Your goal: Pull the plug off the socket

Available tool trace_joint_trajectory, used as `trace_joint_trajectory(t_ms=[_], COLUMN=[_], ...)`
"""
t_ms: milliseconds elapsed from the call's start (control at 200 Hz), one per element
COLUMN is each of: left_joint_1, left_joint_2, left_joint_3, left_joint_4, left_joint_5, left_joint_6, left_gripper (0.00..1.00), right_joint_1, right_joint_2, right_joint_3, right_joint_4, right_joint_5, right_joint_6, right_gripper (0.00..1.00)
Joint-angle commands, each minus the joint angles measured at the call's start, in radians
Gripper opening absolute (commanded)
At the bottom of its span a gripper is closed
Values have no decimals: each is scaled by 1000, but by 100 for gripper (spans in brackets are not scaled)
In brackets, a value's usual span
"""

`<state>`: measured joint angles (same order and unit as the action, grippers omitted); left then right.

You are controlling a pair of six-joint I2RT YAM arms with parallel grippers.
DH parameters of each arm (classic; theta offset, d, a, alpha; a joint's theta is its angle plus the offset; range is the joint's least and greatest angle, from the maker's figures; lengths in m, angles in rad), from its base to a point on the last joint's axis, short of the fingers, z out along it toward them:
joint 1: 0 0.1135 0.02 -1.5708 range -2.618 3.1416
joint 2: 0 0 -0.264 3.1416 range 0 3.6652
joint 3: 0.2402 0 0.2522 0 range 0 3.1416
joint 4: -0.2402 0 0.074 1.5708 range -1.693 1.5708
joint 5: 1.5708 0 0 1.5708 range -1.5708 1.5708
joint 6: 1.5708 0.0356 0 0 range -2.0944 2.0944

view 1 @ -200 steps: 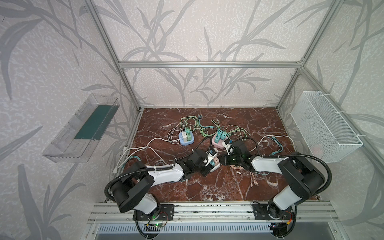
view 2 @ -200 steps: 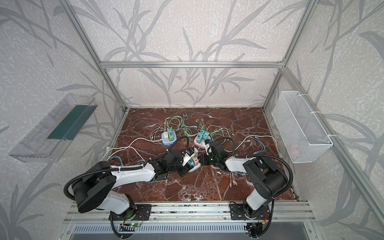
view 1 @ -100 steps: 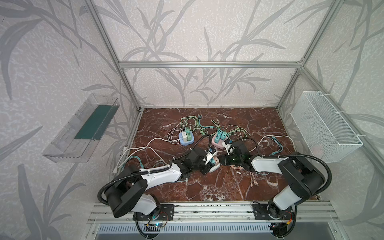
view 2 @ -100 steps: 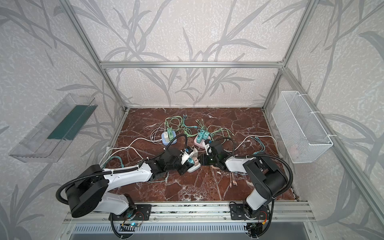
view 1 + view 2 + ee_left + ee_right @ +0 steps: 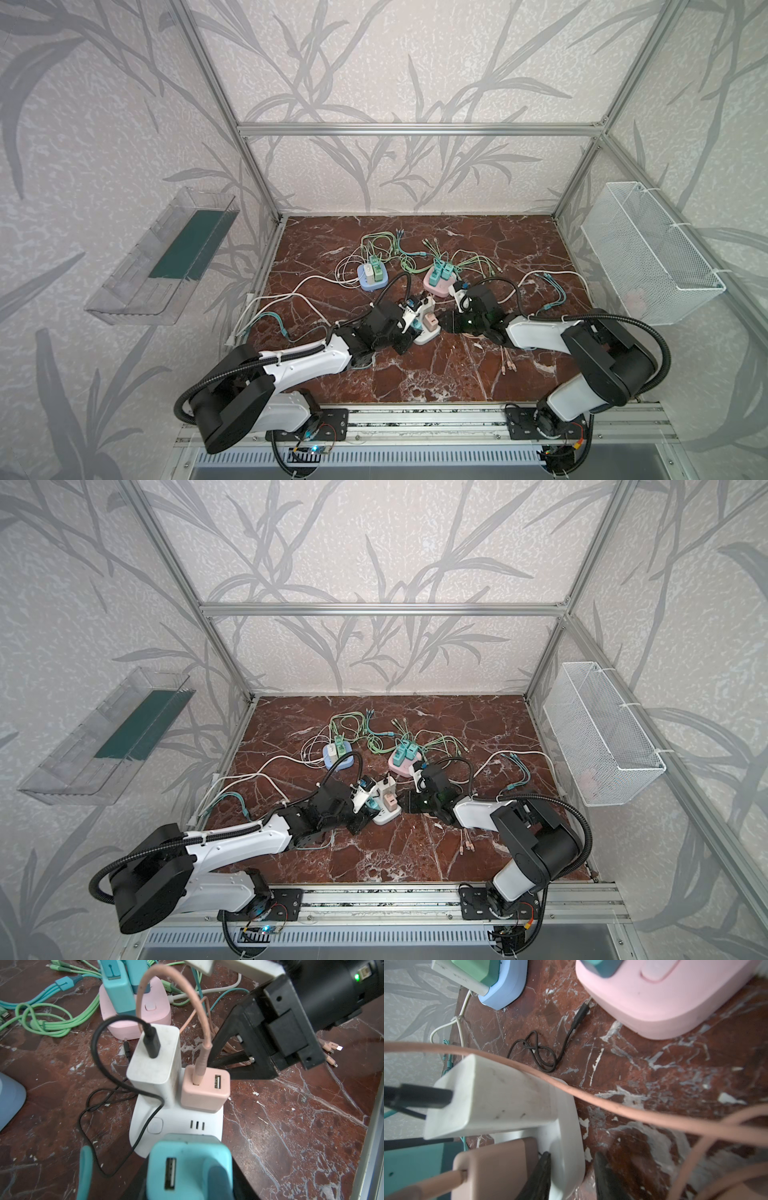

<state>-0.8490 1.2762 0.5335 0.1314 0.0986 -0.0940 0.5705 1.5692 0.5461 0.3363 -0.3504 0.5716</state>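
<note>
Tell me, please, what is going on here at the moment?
The left tool grips the teal plug at one end of the white socket; whether it has come free is unclear. The right tool straddles the socket's rim, jaws slightly apart. The white charger and pink charger are seated in it.

The teal plug (image 5: 188,1169) is running off the left wrist view's edge; the pink cable (image 5: 591,1098) is blurring across the right wrist view.

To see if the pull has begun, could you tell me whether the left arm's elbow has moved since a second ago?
Yes: the left arm's elbow has swung leftward, away from its base mount.
</note>
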Motion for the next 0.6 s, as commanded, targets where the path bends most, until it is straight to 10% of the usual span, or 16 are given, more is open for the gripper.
trace_joint_trajectory(t_ms=[0, 595], left_joint_1=[-2, 56], left_joint_2=[-67, -254], left_joint_3=[-39, -47], left_joint_4=[-34, -396], left_joint_5=[-74, -324], left_joint_6=[-81, -374], left_gripper=[19, 23], right_joint_1=[0, 2], right_joint_2=[-22, -127], right_joint_3=[-33, -69], right_joint_4=[-59, -86], right_joint_5=[63, 120], right_joint_6=[-3, -29], right_gripper=[36, 37])
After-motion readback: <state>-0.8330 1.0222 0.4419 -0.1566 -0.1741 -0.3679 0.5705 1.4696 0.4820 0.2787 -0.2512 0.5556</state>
